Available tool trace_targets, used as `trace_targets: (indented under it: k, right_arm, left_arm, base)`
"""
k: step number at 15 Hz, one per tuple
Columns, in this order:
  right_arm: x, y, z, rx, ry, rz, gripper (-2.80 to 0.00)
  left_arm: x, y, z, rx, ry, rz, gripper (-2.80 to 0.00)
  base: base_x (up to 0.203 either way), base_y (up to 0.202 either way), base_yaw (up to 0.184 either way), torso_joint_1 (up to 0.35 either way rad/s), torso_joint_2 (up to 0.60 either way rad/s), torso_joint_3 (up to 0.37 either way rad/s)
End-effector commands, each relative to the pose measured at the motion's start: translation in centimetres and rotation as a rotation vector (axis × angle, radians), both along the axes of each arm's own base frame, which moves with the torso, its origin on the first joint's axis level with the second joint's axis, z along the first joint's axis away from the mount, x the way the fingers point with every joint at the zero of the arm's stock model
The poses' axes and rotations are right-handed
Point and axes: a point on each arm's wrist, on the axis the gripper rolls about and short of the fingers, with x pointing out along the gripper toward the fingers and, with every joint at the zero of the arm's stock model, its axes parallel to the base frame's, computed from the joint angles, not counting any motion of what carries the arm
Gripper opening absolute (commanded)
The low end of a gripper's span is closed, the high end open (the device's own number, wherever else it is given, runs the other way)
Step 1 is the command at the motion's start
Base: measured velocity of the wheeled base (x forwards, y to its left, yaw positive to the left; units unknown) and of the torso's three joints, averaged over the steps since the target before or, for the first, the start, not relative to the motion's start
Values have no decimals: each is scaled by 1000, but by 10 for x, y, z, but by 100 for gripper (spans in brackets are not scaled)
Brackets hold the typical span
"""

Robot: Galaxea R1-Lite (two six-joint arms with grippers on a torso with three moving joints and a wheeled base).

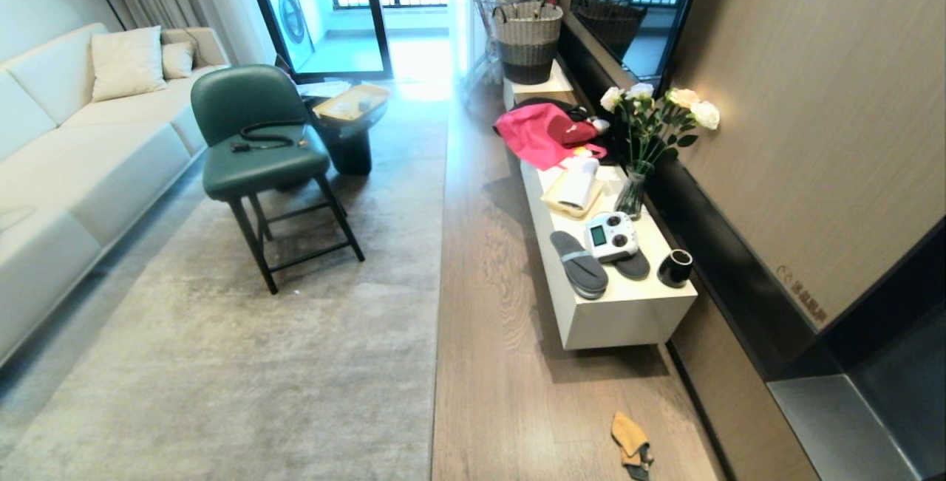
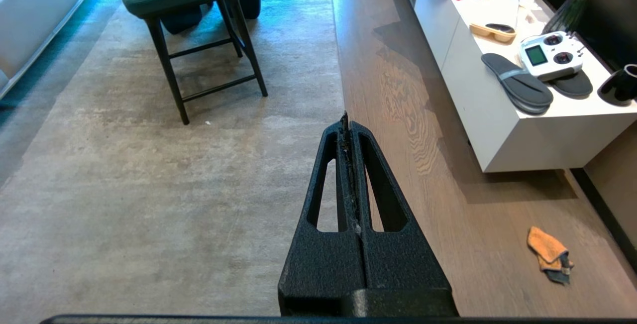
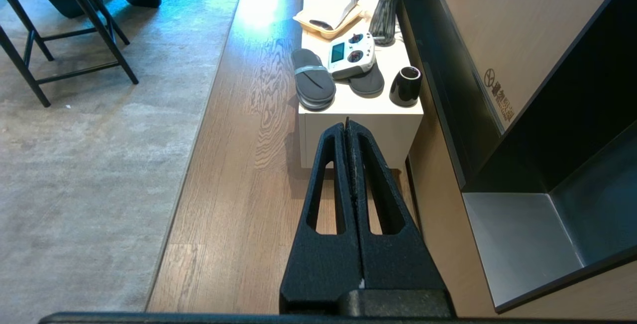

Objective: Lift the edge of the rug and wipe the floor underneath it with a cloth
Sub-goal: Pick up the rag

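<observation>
- The left gripper [image 2: 351, 130] is high above the line where rug and wood meet. Its 2 black, rough-textured fingers are pressed flat together and hold nothing.
- The right gripper [image 3: 348, 132] is above the floor [image 1: 488, 333] in front of the white low cabinet [image 1: 628, 318]. Its fingers are also closed completely and empty.
- In my judgement both arms are only waiting, because no work on the task is visible yet.
- The rug edge [image 1: 440, 296] is a thin straight border and lies flat on the brown wood-grain planks. The rug is pale grey-beige with short, mottled pile.
- The cloth [image 1: 630, 442] is a small, soft mustard-tan rag with a dark grey end. It lies crumpled on the floor near the wall base, well apart from the rug edge.
- I think it must be picked up first.
</observation>
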Motion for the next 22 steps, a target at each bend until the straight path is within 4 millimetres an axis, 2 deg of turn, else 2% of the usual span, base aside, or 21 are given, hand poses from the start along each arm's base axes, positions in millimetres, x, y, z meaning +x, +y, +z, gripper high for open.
trace_targets:
  k: [1, 22]
  right_arm:
    - [0, 0, 0, -1, 1, 0, -280]
    - [0, 0, 0, -1, 1, 0, -280]
  left_arm:
    - [0, 0, 0, 0, 0, 0, -280]
    - [0, 0, 0, -1, 0, 0, -280]
  base:
    - [0, 0, 0, 0, 0, 0]
    - [0, 0, 0, 0, 0, 0]
